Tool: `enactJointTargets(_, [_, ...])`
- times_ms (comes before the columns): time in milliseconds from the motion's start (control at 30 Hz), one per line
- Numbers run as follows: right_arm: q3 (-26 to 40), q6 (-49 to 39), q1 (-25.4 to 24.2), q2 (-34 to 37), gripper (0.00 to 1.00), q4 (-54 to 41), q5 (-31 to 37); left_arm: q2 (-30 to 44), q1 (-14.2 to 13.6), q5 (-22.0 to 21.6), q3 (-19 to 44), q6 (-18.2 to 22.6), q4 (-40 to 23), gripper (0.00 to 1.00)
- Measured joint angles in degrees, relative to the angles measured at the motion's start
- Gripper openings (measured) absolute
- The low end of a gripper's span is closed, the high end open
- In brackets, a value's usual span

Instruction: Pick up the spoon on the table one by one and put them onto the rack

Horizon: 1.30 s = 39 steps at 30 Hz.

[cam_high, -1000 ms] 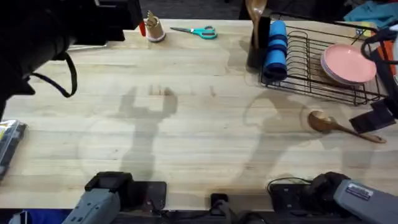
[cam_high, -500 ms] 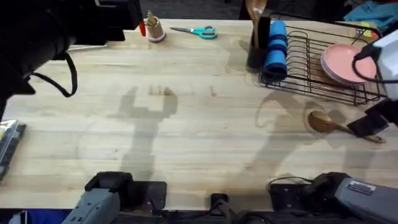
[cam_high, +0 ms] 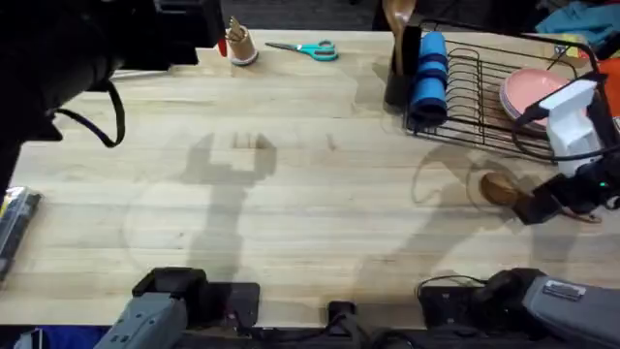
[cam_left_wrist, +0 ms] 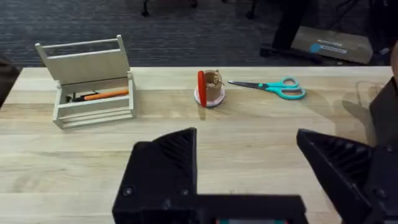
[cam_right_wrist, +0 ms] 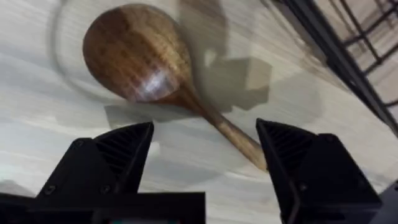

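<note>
Low over the table (cam_high: pixel 291 194), right gripper (cam_right_wrist: pixel 202 165) hovering spread wide, straddling the handle of the spoon (cam_right_wrist: pixel 140 56) lying flat just beside the rack (cam_high: pixel 504 97), not gripping.

You're at a lab-style test bench (cam_high: pixel 291 194): butcher-block top, dark office carpet (cam_left_wrist: pixel 186 31) beyond its far edge, kitchen props like the rack (cam_high: pixel 504 107) staged.
</note>
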Motion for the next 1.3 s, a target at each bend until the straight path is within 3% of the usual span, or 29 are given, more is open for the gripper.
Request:
enactJointTargets(400, [1.05,-0.41,0.00,5.74,0.994,0.65,-0.91,0.00,0.00,0.00,0.00,0.02,-0.02,0.993])
enactJointTargets(1200, [1.12,-0.43,0.00,5.81,0.993,0.43,-0.83,0.00,0.00,0.00,0.00,0.02,-2.78,0.993])
enactJointTargets(1300, [1.12,-0.57,0.00,5.89,0.926,0.13,-0.95,0.00,0.00,-0.02,0.00,0.02,-2.78,0.993])
